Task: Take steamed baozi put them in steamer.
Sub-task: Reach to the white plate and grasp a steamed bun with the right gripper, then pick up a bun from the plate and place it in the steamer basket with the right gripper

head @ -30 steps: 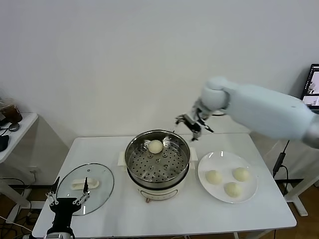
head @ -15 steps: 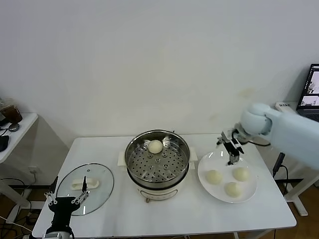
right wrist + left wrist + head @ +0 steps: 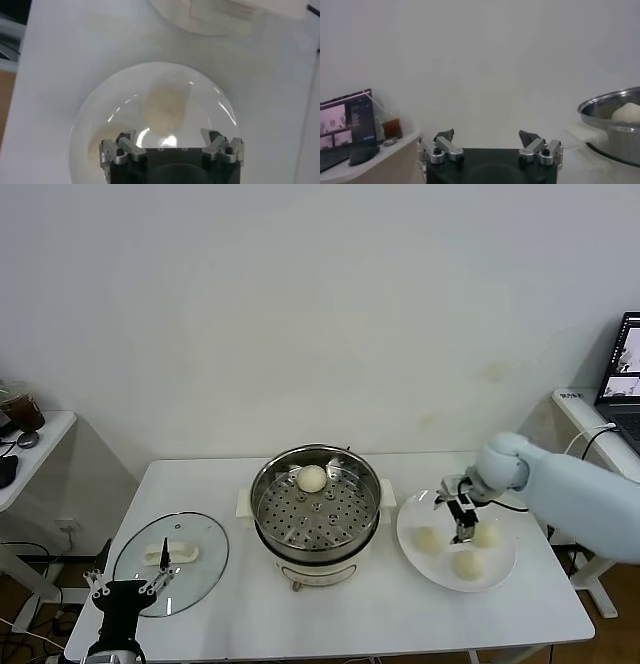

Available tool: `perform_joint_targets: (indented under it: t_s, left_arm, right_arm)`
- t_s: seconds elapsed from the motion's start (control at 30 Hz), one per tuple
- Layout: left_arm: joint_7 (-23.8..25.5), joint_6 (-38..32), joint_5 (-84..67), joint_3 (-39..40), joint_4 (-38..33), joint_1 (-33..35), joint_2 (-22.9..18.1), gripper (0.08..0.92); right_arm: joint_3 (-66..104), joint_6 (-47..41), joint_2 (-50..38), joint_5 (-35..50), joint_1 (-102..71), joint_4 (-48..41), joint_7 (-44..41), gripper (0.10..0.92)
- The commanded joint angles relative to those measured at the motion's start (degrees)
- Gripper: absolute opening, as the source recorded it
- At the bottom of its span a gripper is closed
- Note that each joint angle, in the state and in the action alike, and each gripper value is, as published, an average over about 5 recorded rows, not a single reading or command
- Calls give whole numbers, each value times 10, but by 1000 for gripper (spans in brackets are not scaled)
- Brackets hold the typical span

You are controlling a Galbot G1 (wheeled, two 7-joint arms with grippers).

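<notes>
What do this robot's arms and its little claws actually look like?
The right arm is a thick, smooth, rounded shell in pale bluish white, narrowing to a ball-like joint. The right gripper is small: a black block with two silvery metal fingers, dark tips, round bolts and thin black cables. The left gripper looks the same, black-bodied with silver linkages.

Head camera overlooks table (image 3: 330, 609) — right wrist camera hangs above plate (image 3: 90, 117).

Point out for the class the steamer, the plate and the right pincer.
steamer (image 3: 268, 484): head view, left steel rim.
plate (image 3: 408, 527): head view, bare left edge.
right pincer (image 3: 455, 517): head view, midway between its open fingertips, over the plate.
</notes>
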Motion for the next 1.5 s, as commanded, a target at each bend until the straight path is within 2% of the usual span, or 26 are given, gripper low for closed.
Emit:
perform_joint_targets:
  t_s: [0.03,0.53,1.0,1.23,1.37,1.5]
  left_arm:
    - [0,-3,0,-3,3,-1,-1,823]
    - [1,-3,0,-4,4,-3,-2,823]
    - [1,-2,1,-4,-3,-2,-4,823]
    - [1,-2,1,0,-5,-6,-2,823]
    - [2,-1,0,6,-4,-12,2,823]
    - [3,1,-2,13,-2,-22,7,823]
  right_arm:
    - [44,5,56,-32,-66,-51,6,823]
    - [63,4,64,-71,-88,-74,2,818]
    - [73,0,49,-70,-73,-52,0,566]
    - [48,-10,-10,-9,25,-1,-14,517]
    - [-4,-23,-38,60,134,27,-23,510]
    - [-94,-46,-27,140,287,53,-24,509]
